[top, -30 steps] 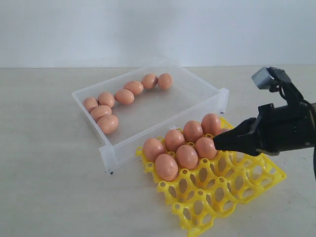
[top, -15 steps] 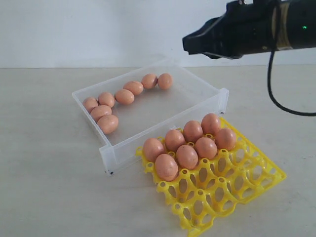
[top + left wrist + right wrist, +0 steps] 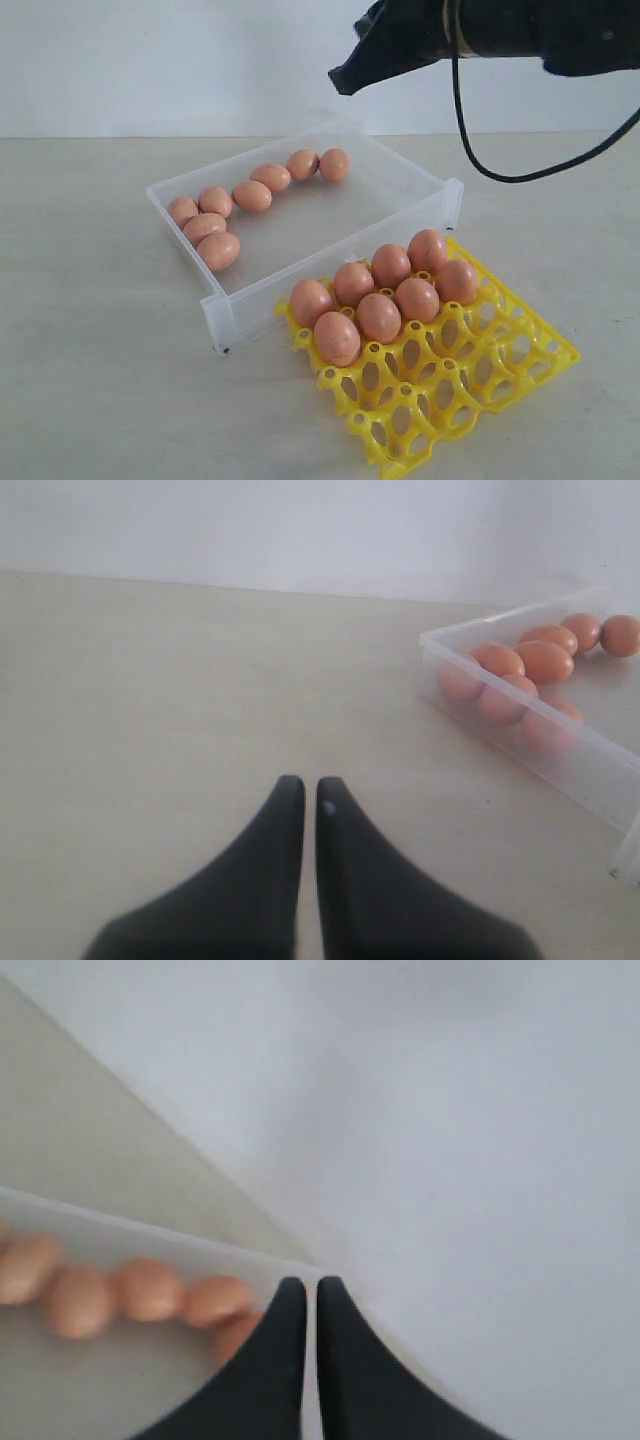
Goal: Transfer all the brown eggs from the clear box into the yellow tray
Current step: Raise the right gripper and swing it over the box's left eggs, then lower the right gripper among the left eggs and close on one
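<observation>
Shifting left above the clear box (image 3: 300,268), right hand (image 3: 339,81) closed, empty, brown eggs (image 3: 252,195) unmoved

No legible text, label, brand, number or sign in any view. Clear box (image 3: 245,305), yellow tray (image 3: 470,385), brown eggs (image 3: 378,317): plain surfaces. Black arm (image 3: 520,30): too dark for any marking to be made out.
</observation>
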